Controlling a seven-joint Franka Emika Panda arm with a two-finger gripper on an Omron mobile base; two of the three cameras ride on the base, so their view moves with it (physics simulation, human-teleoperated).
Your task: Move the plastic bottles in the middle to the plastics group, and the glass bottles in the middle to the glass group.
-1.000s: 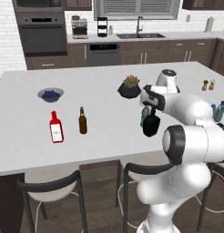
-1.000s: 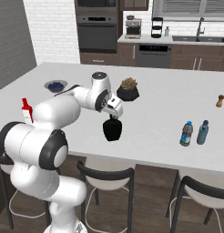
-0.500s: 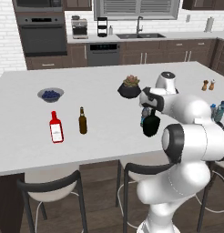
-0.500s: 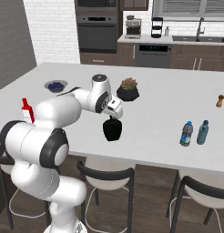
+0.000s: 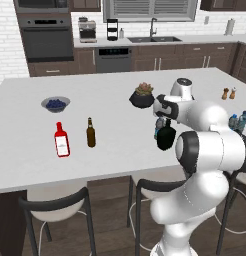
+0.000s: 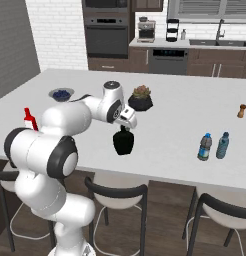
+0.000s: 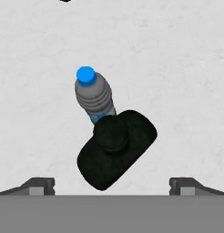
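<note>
The squat black glass bottle [image 7: 116, 148] stands in the middle of the white island [image 5: 110, 120], directly under my open gripper [image 7: 112, 184], whose fingertips [image 7: 38, 185] flank it without touching. In the base views the gripper [image 5: 163, 123] [image 6: 126, 125] hovers just over the neck of the black bottle [image 5: 166, 138] [image 6: 123, 142]. A clear plastic bottle [image 7: 93, 95] with a blue cap stands right behind it, partly hidden [image 5: 156, 131]. The plastics group [image 6: 213, 146] [image 5: 238, 121] is at the right. The red bottle [image 5: 61, 141] [image 6: 29, 119] and the brown bottle [image 5: 90, 133] of the glass group are at the left.
A potted plant in a dark pot [image 5: 142, 97] [image 6: 140, 99] stands just beyond the gripper. A bowl of berries [image 5: 55, 104] [image 6: 61, 93] sits far left. Salt and pepper shakers [image 5: 228, 93] are at the far right. Stools [image 5: 55, 210] line the near edge.
</note>
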